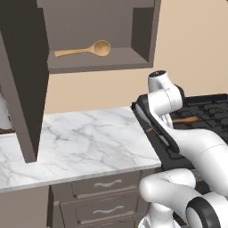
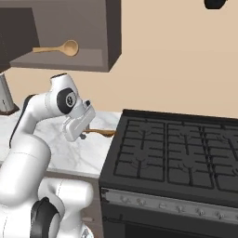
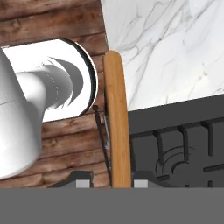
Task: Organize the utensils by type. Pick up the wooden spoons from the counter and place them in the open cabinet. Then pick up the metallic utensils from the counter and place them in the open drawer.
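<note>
Gripper (image 3: 113,182) clamped on a wooden handle (image 3: 117,122): the tan shaft comes out from between the two finger tips and ends in a rounded tip. Bowl end is seen only edge-on, so can't confirm the shape of the rest. Thin dark sliver (image 3: 101,133) runs just beside the handle on its left; too small to tell what it is.

Hand view looks down. Under the handle: plank floor (image 3: 52,26) on one side, marble counter (image 3: 175,43) and the dark stove (image 3: 183,140) on the other. The handle lies along the line where they meet.

Right base view: gripper (image 2: 82,135) sits low at the right end of the counter (image 2: 88,153), with the bowl end sticking out sideways toward the stove (image 2: 176,153) and its tip near the stove's left edge. Can't tell if it touches the marble or hangs just above it. Left base view: bowl end pokes out from behind the arm, in front of the stove grates (image 1: 209,107).

Base drawers (image 1: 107,183) below the counter (image 1: 89,142) are shut.

Further back, up on the wall: cabinet (image 1: 144,31) with its door (image 1: 26,80) swung open. Wooden spoon (image 1: 87,50) lies flat on the inner shelf, bowl to the right, handle to the left; same spoon (image 2: 58,48) from the other side.
</note>
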